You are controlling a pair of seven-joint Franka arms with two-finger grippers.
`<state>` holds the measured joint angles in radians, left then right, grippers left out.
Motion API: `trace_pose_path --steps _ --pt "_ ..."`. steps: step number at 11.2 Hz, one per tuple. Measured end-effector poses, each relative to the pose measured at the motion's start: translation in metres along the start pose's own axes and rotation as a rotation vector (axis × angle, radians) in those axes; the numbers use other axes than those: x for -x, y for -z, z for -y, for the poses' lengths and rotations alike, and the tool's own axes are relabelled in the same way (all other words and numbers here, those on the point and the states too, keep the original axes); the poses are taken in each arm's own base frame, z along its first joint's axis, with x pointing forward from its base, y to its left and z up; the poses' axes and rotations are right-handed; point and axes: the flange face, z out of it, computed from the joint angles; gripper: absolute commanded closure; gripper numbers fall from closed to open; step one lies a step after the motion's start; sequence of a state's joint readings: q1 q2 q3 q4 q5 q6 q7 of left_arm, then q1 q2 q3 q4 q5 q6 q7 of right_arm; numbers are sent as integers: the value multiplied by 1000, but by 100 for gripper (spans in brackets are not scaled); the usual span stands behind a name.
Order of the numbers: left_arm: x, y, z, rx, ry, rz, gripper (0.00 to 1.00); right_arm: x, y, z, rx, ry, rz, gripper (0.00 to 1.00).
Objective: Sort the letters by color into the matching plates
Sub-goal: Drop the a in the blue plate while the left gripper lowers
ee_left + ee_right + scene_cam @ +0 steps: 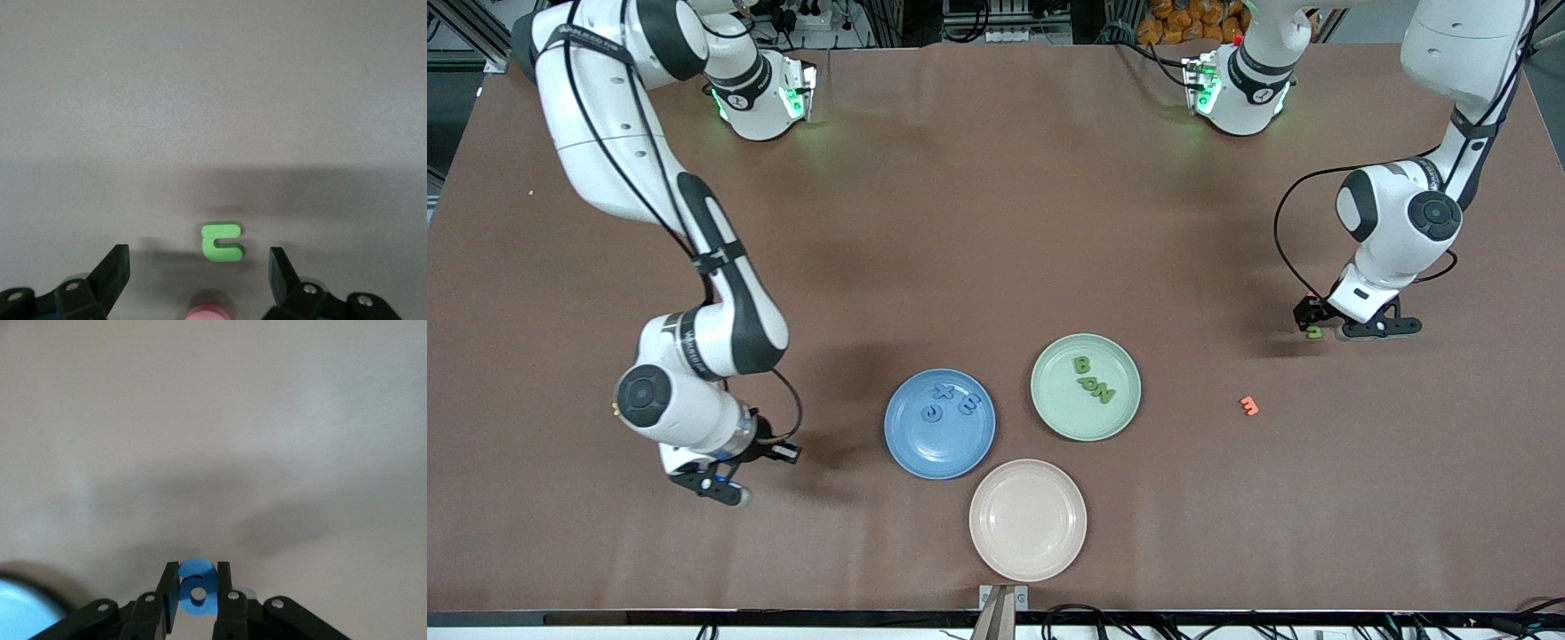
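Gripping 1 blue letter (197, 590) w/ right tool (197, 600) | left tool (200, 273) apart over 1 green letter (221, 241) | plates: 3 blue, 3 green

the brown worktop (996, 222) carried a blue plate (911, 444), a mint green plate (1049, 404) and a cream plate (1028, 520) close together; a green letter (1313, 333) and an orange letter (1248, 406) lay toward the left arm's end.

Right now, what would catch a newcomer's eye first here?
Three plates cluster near the front camera: the blue plate with three blue letters, the green plate with three green ones, and an empty cream plate. The right gripper pinches a blue letter; the left gripper straddles a green letter, open.
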<state>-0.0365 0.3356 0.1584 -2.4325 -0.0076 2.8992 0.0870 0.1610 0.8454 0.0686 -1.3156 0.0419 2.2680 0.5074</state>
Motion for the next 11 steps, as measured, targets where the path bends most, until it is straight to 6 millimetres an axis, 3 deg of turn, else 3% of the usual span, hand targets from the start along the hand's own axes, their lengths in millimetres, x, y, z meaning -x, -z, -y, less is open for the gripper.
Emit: trace_pose_path --steps 4,5,8,9,10,11 --pt "0 -3 -8 6 -14 4 15 53 8 92 -49 37 7 97" --pt "0 -3 -8 6 -14 4 21 63 11 107 -58 49 6 96" --pt "-1 -3 -8 6 -29 3 23 93 13 145 -75 100 3 91" --pt "-2 -3 -8 6 -30 3 23 100 11 153 -84 111 -4 79" --pt "-2 -3 -8 6 -31 2 24 105 9 159 -90 120 -9 1" --pt "-2 -3 -8 5 -32 2 27 110 5 164 -91 123 -7 0"
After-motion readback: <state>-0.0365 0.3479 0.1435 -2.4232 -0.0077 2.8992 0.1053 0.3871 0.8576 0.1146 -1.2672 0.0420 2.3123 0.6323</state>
